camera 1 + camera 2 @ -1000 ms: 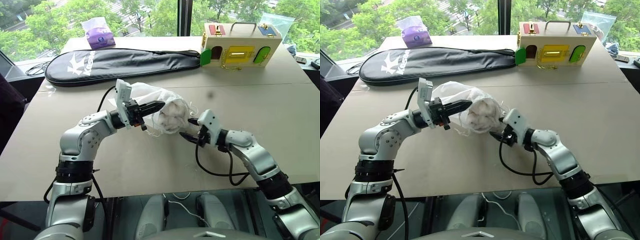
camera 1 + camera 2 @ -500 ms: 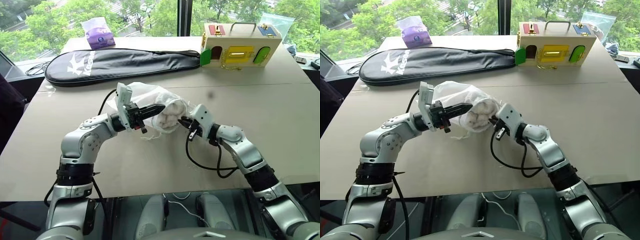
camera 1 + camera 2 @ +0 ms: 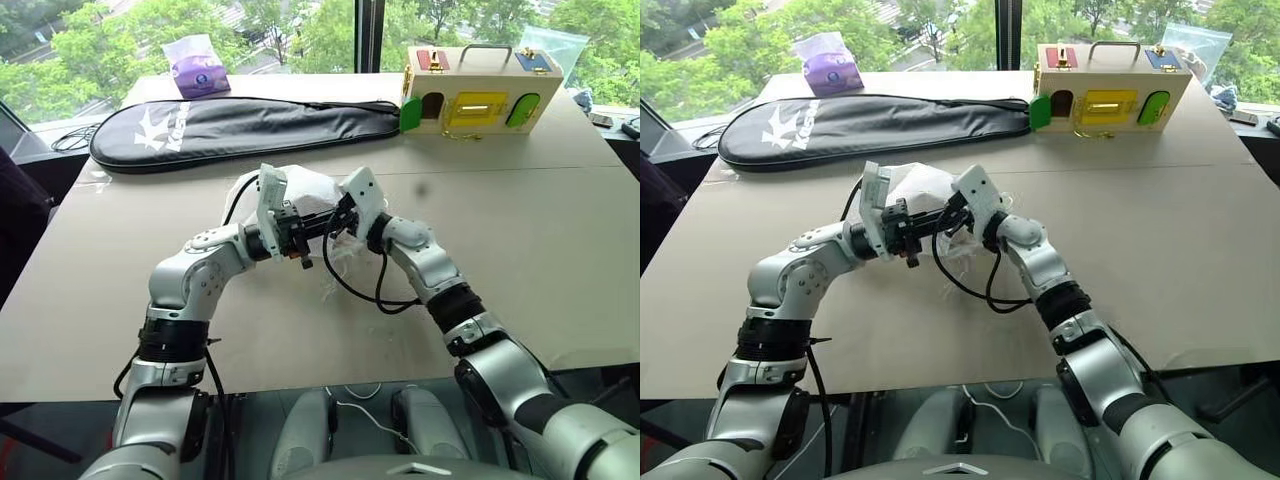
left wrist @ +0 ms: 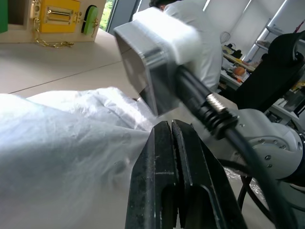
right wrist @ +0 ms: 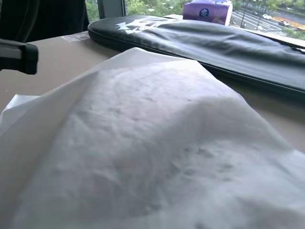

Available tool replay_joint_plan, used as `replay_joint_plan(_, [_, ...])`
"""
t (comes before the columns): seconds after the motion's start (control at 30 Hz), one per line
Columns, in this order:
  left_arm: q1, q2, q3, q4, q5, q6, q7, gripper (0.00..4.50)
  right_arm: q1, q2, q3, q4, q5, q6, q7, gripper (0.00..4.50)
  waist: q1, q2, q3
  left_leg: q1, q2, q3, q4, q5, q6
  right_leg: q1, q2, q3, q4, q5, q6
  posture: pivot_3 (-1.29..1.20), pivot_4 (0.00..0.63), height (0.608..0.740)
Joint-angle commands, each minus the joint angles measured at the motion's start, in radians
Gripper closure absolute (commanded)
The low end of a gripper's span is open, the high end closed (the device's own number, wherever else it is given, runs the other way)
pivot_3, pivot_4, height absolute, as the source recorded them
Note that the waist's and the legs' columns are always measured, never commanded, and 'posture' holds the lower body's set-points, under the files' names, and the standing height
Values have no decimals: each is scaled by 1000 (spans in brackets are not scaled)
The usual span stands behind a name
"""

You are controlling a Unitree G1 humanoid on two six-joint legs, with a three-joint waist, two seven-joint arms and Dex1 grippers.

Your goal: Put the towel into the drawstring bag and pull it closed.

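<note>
The white semi-sheer drawstring bag (image 3: 300, 188) rests on the table, bulging, with thin cords trailing below its mouth (image 3: 335, 265). The towel is hidden by the fabric and the grippers. My left gripper (image 3: 325, 220) points right and is shut on nothing. In the left wrist view its fingers (image 4: 159, 143) are pressed together beside the fabric (image 4: 57, 143). My right gripper (image 3: 341, 213) is pressed against the bag's mouth, right beside the left one. In the right wrist view the bag (image 5: 152, 143) is very close.
A long black racket cover (image 3: 240, 125) lies across the far side of the table (image 3: 540, 250). A wooden latch box (image 3: 475, 95) stands at the back right and a purple tissue pack (image 3: 198, 65) at the back left. A person in white (image 4: 205, 28) stands nearby.
My right gripper has swung left, forward and up from the table to the bag's mouth. My left gripper has shifted a little to the right, so the two now meet.
</note>
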Motion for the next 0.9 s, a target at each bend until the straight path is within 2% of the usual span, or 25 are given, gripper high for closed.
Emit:
replay_joint_plan(0.03, [-16, 17, 40, 6, 0, -36, -11, 4500, 74, -38, -30, -151, 27, 12, 33, 3101, 1, 0, 0, 0, 0, 0, 0, 0, 0, 0, 0, 0, 0, 0, 0, 0, 150, 740])
replay_joint_plan(0.13, [-2, 39, 50, 26, 18, -56, -17, 4500, 236, -133, -22, -424, 75, 145, 100, 1774, 8, 0, 0, -1, 0, -1, 0, 0, 0, 0, -2, -1, -1, 0, 0, 0, 150, 740])
replay_joint_plan(0.3, [2, 62, 62, 42, 28, -74, -22, 4500, 423, -308, -26, -811, 209, 368, 218, 1774, 2, 1, 0, -1, 0, 1, 0, -3, 4, -1, -2, 0, -1, 0, 0, 0, 150, 740])
replay_joint_plan(0.37, [0, 71, 67, 51, 33, -82, -24, 4500, 459, -367, -53, -903, 239, 414, 231, 1774, 0, 1, 0, 0, 0, 0, 0, -3, 5, 0, -1, 0, 1, 0, 0, 0, 150, 740])
replay_joint_plan(0.43, [-3, 75, 72, 59, 39, -88, -22, 4500, 451, -408, -60, -875, 166, 373, 189, 1774, -1, 0, 0, 1, 0, 0, 0, -3, 5, 0, 1, 0, 3, 0, 0, 0, 150, 740])
replay_joint_plan(0.57, [-4, 83, 81, 67, 42, -91, -17, 4500, 394, -488, -1, -684, -65, 193, 93, 1774, 1, 0, 0, 3, 0, 2, 1, -3, 4, 2, 2, 1, 2, 0, 0, 0, 150, 740])
replay_joint_plan(0.7, [-4, 87, 80, 61, 42, -86, -15, 4500, 293, -374, -54, -499, -24, 169, 33, 1774, -3, 0, 1, 2, 0, 3, 1, -2, 4, 2, 2, 3, 1, 0, 0, 0, 150, 740])
replay_joint_plan(0.9, [-4, 88, 79, 39, 37, -73, 2, 4500, 179, -255, -113, -311, 56, 167, 55, 1774, -8, 0, 1, 0, 1, 1, 1, -2, 4, -1, 1, 1, 2, 0, 0, 0, 150, 740])
